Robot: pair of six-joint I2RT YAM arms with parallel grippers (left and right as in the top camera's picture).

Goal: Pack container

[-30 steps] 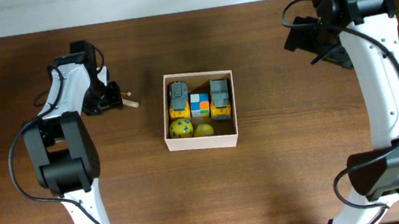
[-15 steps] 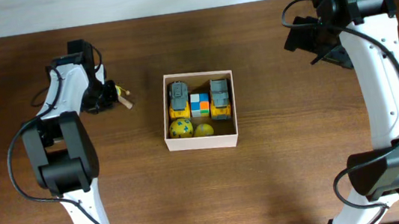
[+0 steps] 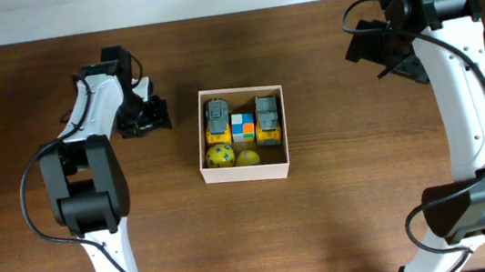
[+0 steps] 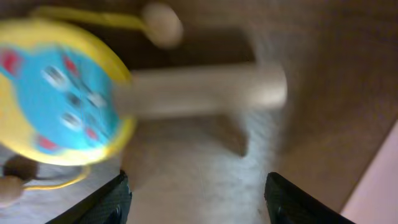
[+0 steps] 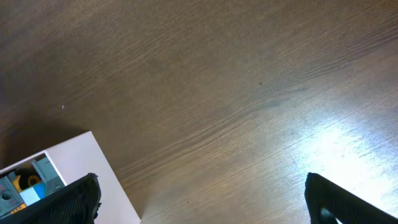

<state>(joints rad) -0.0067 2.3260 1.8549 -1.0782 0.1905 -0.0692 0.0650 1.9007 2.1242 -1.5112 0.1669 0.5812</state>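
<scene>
The container is a white-walled box at mid-table holding two toy trucks, a coloured cube and two yellow balls. My left gripper hovers just left of it. In the blurred left wrist view the left gripper is open, with only table between its fingers. Ahead of them lies a rattle drum toy with a yellow rim, blue face and wooden handle. The overhead view hides this toy under the gripper. My right gripper is open over bare wood, a container corner at its left.
The right arm reaches in from the right edge, its gripper at the far right of the dark wooden table. The left arm curves along the left side.
My left gripper has shifted right toward the container and now covers the toy's wooden handle, which showed beside it earlier. The right arm has not moved.
</scene>
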